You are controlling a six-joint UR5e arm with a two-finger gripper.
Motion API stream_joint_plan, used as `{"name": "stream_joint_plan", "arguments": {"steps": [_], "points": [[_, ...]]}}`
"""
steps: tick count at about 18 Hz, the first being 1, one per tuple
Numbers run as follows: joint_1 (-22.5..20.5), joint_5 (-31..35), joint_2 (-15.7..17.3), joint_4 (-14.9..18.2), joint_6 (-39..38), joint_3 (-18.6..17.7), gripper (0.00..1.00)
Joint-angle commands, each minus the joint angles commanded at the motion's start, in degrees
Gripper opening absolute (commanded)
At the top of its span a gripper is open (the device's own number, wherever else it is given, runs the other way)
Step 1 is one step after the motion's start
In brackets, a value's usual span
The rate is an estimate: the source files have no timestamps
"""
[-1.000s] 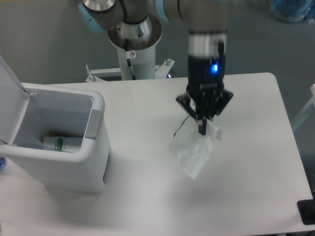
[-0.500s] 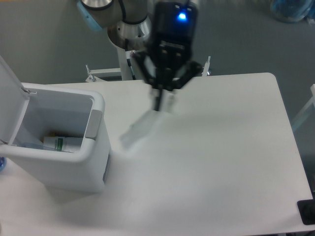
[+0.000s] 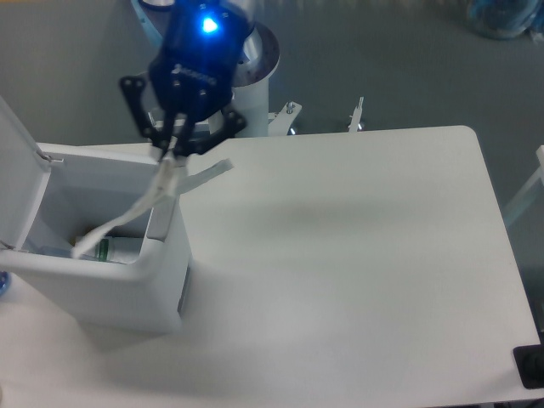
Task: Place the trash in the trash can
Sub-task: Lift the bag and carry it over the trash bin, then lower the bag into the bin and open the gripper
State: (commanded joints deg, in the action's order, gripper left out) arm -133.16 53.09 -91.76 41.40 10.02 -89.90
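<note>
While the black two-finger gripper [image 3: 172,151] hangs above the far-right rim of the large white boxy plastic trash can [image 3: 127,276], its wrist points downward with a bright blue light glowing on top of the body, and the black linkage arms splay out to either side. Its fingers are pinched together on the top of the crinkled clear plastic bag [image 3: 140,208], which streams down and to the left from the gripper, blurred into a long pale streak; the lower end of the bag lies inside the can's open mouth, while a short flap sticks out to the right just beside the fingertips, over the white counter [image 3: 357,263]. Below and to the left of the gripper, at the bottom of the can, lies the clear plastic bottle [image 3: 115,248] on its side, partly crossed by the hanging bag; its label colour is hard to tell, though a dark green band shows. Further left of the gripper, the can's hinged white lid [image 3: 17,178] stands raised. A small grey side panel [image 3: 161,219] sits directly beneath the gripper on the can's right wall. Behind the gripper, the arm's grey pedestal base [image 3: 255,76] rises from the floor beyond the counter's far edge.
</note>
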Motion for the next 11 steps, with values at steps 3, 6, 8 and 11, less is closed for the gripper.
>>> {"name": "stream_joint_plan", "arguments": {"steps": [3,6,8,11], "points": [[1.4,0.0,0.18,0.0,-0.26,-2.2,0.0],[2.29,0.0,0.79,0.0,-0.35,-3.96,0.0],[3.25,0.0,0.62,0.0,-1.05,-4.58,0.0],[3.61,0.0,0.62,0.0,-1.05,-6.25,0.0]]}}
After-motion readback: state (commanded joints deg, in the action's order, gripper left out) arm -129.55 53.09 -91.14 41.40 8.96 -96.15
